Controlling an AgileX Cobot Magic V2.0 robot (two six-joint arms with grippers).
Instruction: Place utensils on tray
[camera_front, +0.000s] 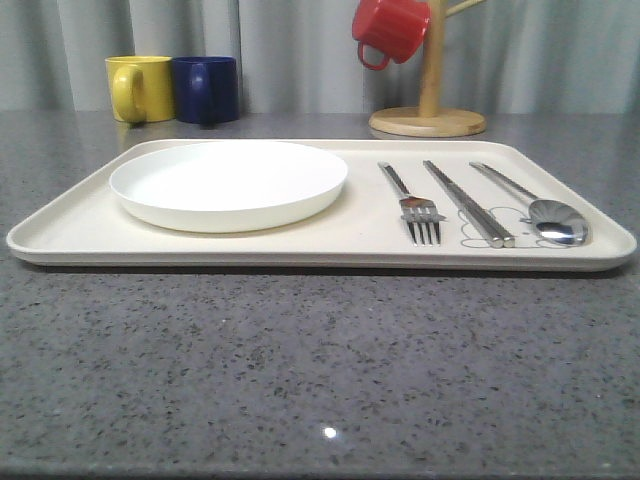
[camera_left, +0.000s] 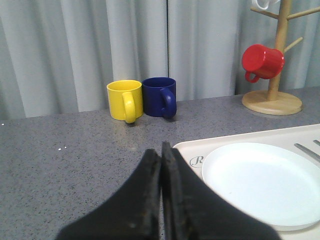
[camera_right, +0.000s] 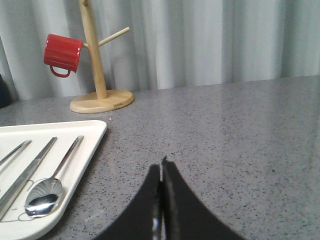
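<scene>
Fork (camera_front: 421, 212), chopsticks (camera_front: 468, 204), spoon (camera_front: 545, 211) side by side on tray (camera_front: 70, 235), rt of plate (camera_front: 229, 183). Left claw (camera_left: 161, 152) closed, empty; right claw (camera_right: 162, 167) same, over counter (camera_right: 240, 130).

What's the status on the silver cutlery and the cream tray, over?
Left gripper shut, empty. Right gripper shut, empty. Silver metal fork, chopsticks and spoon lying side by side on cream rectangular tray, beside round white plate. Nothing obstructing.
</scene>
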